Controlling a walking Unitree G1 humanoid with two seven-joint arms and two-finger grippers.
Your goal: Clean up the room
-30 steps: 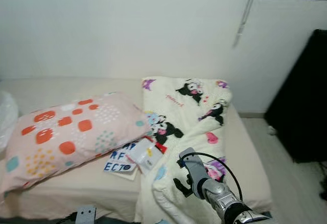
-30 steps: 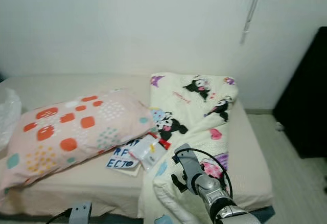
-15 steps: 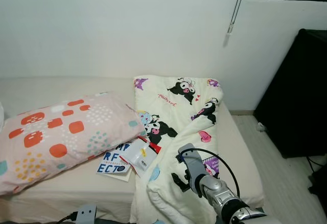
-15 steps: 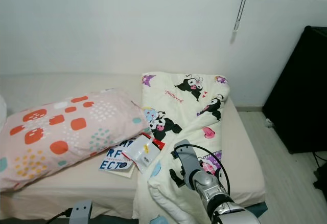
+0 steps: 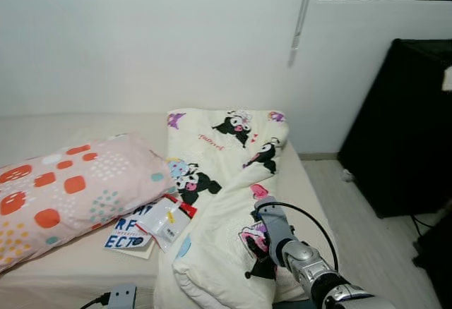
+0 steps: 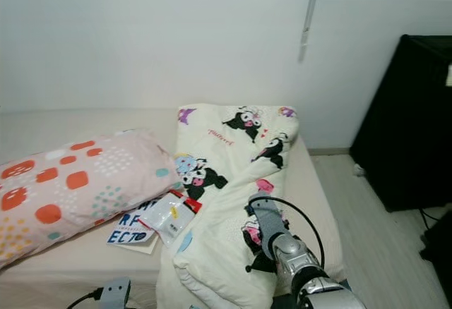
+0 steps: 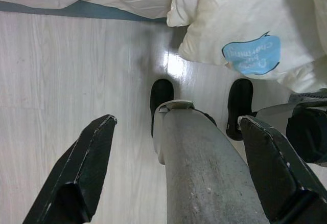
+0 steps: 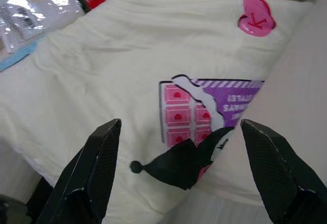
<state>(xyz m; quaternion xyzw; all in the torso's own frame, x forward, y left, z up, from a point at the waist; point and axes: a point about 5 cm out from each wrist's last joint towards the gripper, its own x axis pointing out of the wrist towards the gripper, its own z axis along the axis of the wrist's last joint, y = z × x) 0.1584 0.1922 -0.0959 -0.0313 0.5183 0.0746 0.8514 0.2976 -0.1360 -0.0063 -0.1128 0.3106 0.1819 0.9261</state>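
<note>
The right claw (image 8: 179,178) hovers, fingers spread wide, over the cartoon-print quilt (image 5: 226,203) on the bed (image 5: 70,267). The left claw (image 7: 179,173) hangs splayed above the floor (image 7: 61,70).

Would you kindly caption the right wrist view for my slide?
Open right claw hovering above the cream cartoon-print quilt.

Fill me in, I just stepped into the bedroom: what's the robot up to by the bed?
The robot stands at the bed's edge with its right gripper held over the folded cartoon-print blanket, jaws open and nothing in them. The left gripper hangs down by the robot's leg above the wooden floor, also open. On the mattress, a spotted pillow lies beside the blanket, with a clear plastic packet on a book between them.
</note>
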